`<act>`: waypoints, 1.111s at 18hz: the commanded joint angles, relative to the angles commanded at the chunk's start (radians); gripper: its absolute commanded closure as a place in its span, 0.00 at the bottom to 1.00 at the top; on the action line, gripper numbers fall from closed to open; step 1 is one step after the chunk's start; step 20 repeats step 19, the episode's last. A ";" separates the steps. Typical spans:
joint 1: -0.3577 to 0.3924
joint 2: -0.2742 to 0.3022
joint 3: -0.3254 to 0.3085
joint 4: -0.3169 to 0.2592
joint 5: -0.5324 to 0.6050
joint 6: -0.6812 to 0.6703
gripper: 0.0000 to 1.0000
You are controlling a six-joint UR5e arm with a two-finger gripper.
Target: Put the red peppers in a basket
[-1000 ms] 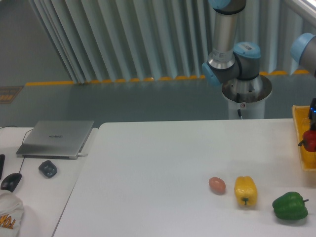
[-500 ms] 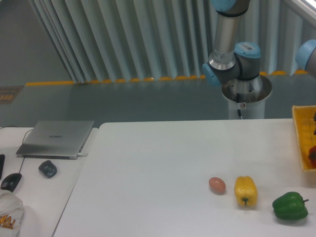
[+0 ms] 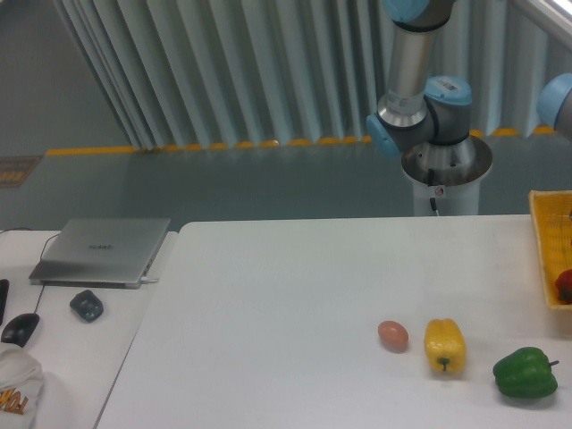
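The yellow basket (image 3: 545,250) stands at the table's right edge, cut off by the frame. A sliver of the red pepper (image 3: 565,284) shows inside it, low against the near wall. The gripper is out of view past the right edge; only the arm's blue-grey joints (image 3: 420,112) and an elbow (image 3: 556,98) show.
A yellow pepper (image 3: 444,345), a green pepper (image 3: 525,373) and a brown egg (image 3: 392,335) lie on the white table near the front right. A laptop (image 3: 103,250), a mouse (image 3: 20,328) and a small dark object (image 3: 87,305) sit on the left desk.
The gripper that held the red pepper over the basket has left the frame to the right. The pepper has dropped lower and now lies in the basket.
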 joint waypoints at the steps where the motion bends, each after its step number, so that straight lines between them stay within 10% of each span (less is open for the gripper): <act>1: -0.003 0.000 -0.002 0.008 -0.011 -0.009 0.00; 20: -0.160 -0.006 -0.008 0.130 -0.026 -0.259 0.00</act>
